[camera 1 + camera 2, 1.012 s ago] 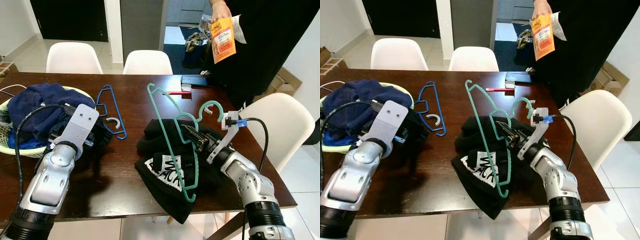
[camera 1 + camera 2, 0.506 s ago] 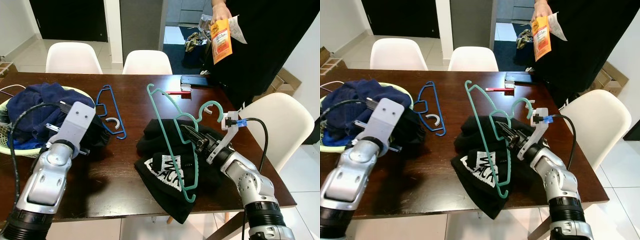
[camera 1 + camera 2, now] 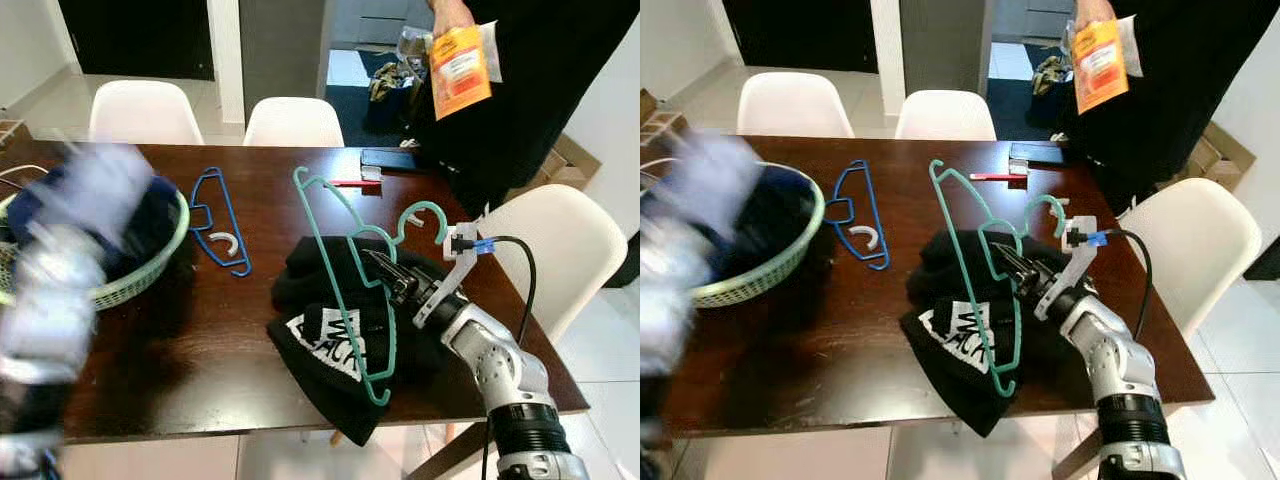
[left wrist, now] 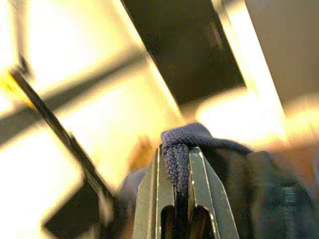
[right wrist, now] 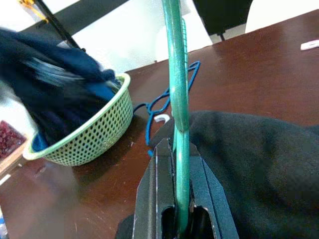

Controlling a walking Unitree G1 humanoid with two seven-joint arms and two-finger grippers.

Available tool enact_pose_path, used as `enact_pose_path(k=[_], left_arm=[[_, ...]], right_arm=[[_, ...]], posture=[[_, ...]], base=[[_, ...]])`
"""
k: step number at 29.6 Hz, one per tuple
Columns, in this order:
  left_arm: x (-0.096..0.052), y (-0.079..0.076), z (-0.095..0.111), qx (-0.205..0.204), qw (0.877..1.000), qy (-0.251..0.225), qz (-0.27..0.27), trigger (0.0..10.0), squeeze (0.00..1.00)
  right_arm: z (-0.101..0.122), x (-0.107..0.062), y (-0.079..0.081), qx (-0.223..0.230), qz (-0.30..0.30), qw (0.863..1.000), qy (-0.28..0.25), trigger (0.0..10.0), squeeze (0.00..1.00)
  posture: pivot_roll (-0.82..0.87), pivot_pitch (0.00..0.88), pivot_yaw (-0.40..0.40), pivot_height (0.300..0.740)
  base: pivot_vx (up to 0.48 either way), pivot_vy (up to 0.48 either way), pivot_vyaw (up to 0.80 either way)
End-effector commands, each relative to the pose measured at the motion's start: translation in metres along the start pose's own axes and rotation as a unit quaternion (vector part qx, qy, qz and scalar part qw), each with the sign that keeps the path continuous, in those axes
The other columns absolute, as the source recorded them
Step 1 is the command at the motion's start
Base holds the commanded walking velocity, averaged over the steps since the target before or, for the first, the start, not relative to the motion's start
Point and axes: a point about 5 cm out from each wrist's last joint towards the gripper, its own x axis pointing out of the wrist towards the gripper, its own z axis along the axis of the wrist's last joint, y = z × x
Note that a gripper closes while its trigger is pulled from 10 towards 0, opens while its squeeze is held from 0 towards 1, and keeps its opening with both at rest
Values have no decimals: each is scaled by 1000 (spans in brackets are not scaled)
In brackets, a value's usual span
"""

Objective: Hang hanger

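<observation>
A green hanger (image 3: 425, 207) stands tilted over a black printed garment (image 3: 325, 340) on the dark wooden table (image 3: 200, 340). My right gripper (image 3: 385, 272) is shut on the hanger's upper part below the hook, which runs between its fingers (image 5: 160, 169) in the right wrist view. A blue hanger (image 3: 236, 232) lies flat on the table further left. My left arm (image 3: 50, 300) is a blur at the left edge, above a green mesh basket (image 3: 150, 270). My left gripper (image 4: 177, 149) is shut on a fold of navy cloth (image 4: 199, 139).
A person in black stands at the table's far right corner holding an orange packet (image 3: 460, 70). A phone (image 3: 385, 158) and a red pen (image 3: 350, 184) lie near them. White chairs (image 3: 292, 122) stand behind the table and one (image 3: 545, 240) at the right.
My left arm has swung quickly up and to the left with the navy cloth, lifting it from the basket. The right gripper and green hanger have stayed put.
</observation>
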Motion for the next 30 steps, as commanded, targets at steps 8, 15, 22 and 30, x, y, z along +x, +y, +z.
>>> enact_pose_path(k=[8, 15, 22, 30], left_arm=[[-7, -29, 85, -188, 955, -171, -149, 10000, 0], [-18, -29, 120, -264, 909, -248, -209, 10000, 0], [0, -2, 113, -186, 941, -247, -140, 10000, 0], [12, -5, 23, -61, 990, -17, -123, 10000, 0]], right_arm=[[-1, 1, -1, 11, 0, 1000, -5, 10000, 0], [-1, 1, 0, 10, -1, 1000, -7, 10000, 0], [0, 3, 0, 13, 1, 1000, -8, 10000, 0], [4, 5, 0, 13, -4, 1000, -15, 10000, 0]], posture=[[87, 18, -58, 740], [87, 14, -57, 740], [91, 36, -51, 740], [94, 55, -46, 740]], base=[[0, 0, 0], [0, 0, 0], [0, 0, 0], [0, 0, 0]])
